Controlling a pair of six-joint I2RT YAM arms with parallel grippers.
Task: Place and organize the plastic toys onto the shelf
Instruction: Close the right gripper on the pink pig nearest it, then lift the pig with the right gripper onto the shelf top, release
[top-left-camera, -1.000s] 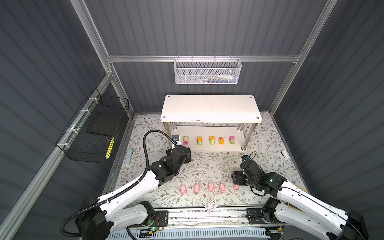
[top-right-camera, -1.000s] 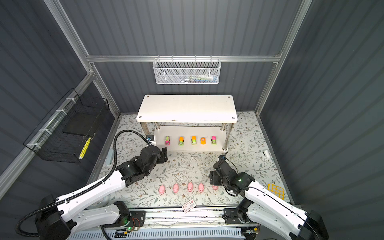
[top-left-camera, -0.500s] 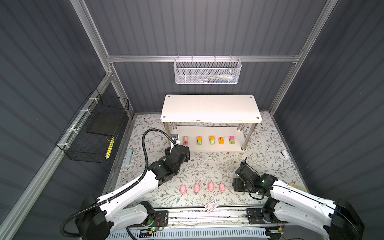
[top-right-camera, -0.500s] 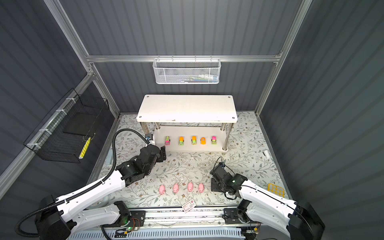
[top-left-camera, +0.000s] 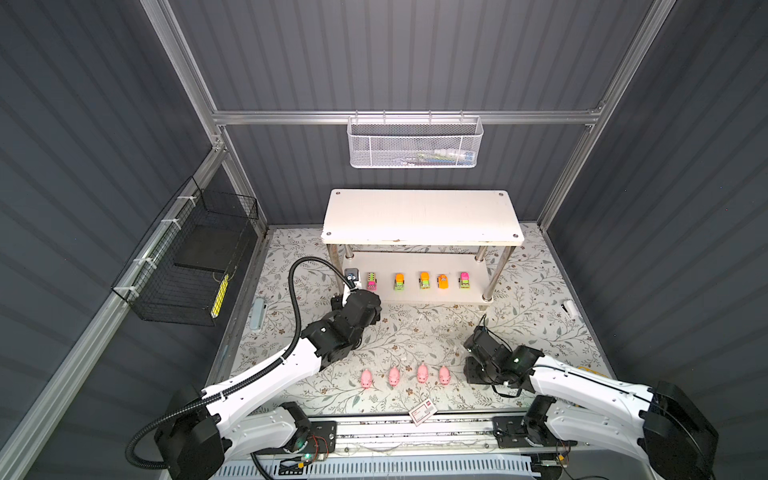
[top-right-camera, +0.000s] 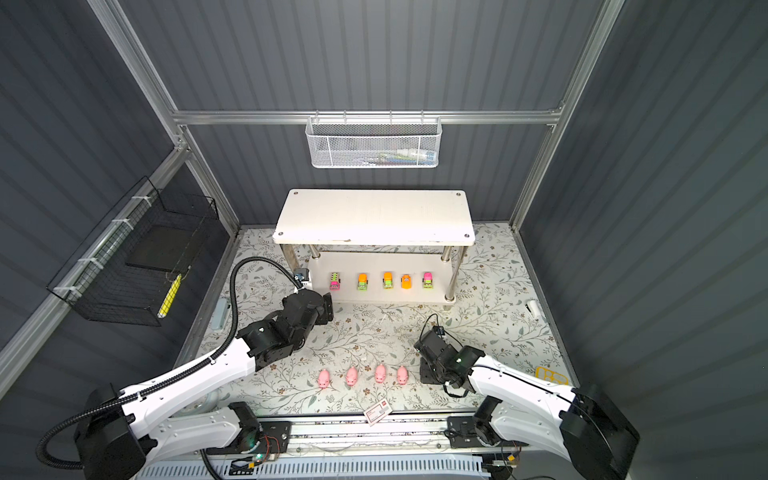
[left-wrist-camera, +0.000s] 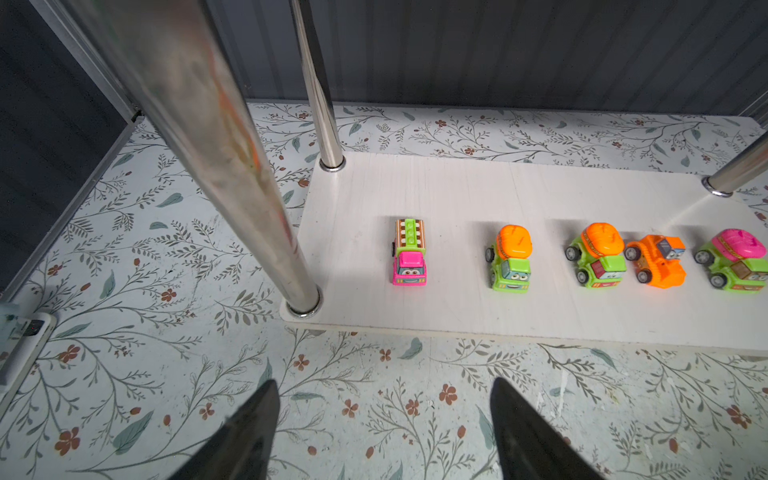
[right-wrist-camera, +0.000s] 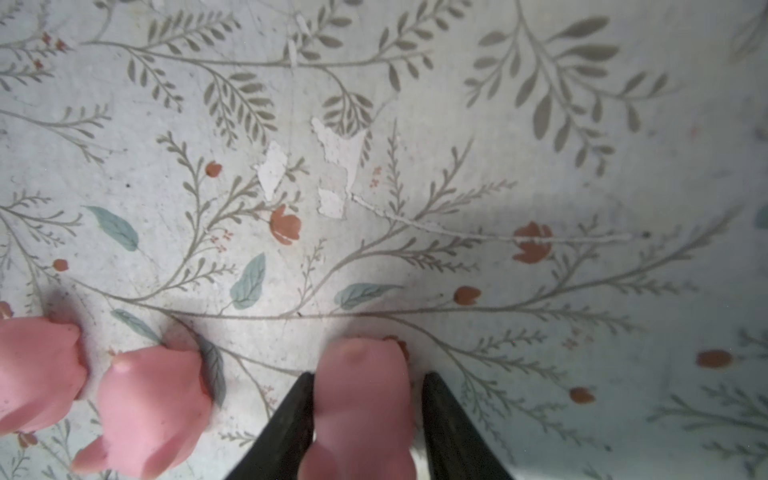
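Observation:
Several small cars (top-left-camera: 399, 282) stand in a row on the lower board of the white two-tier shelf (top-left-camera: 419, 216); the left wrist view shows them too, the pink car (left-wrist-camera: 409, 253) nearest the post. My left gripper (left-wrist-camera: 384, 382) hangs open and empty over the floral mat in front of the shelf's left end (top-left-camera: 372, 309). Several pink pigs (top-left-camera: 393, 376) lie in a row near the front edge. My right gripper (right-wrist-camera: 369, 374) is down at the row's right end (top-left-camera: 473, 374), its jaws shut on one more pink pig (right-wrist-camera: 361, 399), which both top views hide.
A red-and-white card (top-left-camera: 422, 411) lies at the front edge. A white mesh basket (top-left-camera: 413, 143) hangs on the back wall and a black wire basket (top-left-camera: 187, 266) on the left wall. Two neighbouring pigs (right-wrist-camera: 153, 411) lie close beside the held one.
My right gripper came down and forward over the rightmost pig, and its jaws closed in on it. The left arm stayed put with its jaws open.

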